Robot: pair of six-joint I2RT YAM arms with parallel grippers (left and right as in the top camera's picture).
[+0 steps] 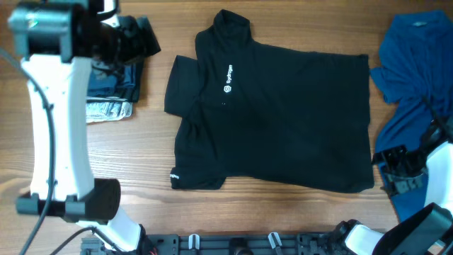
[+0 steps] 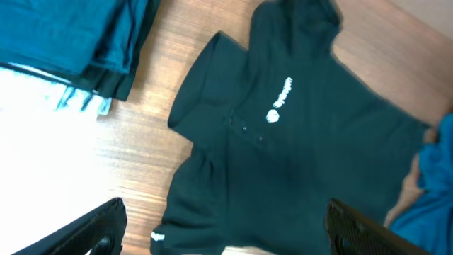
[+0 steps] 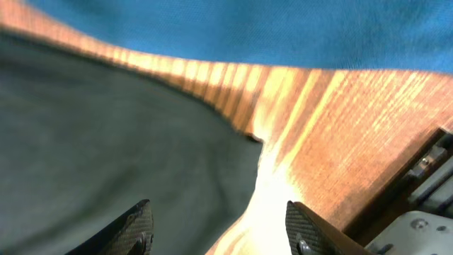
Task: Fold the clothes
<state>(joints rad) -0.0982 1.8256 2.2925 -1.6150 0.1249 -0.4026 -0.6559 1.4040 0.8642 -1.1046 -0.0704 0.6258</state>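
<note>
The black polo shirt lies spread flat on the wooden table, collar toward the left and white chest lettering facing up. The left wrist view shows the black polo shirt from high above. A bright blue shirt lies crumpled at the right, and its hem shows in the right wrist view. My left gripper hovers at the far left, open and empty. My right gripper hangs over the polo's near right corner, open, with one finger above the cloth and one above bare wood.
A folded stack of dark teal garments lies under the left arm, with a pale patterned piece at its near end. The stack fills the upper left of the left wrist view. A metal rail runs along the table's front edge.
</note>
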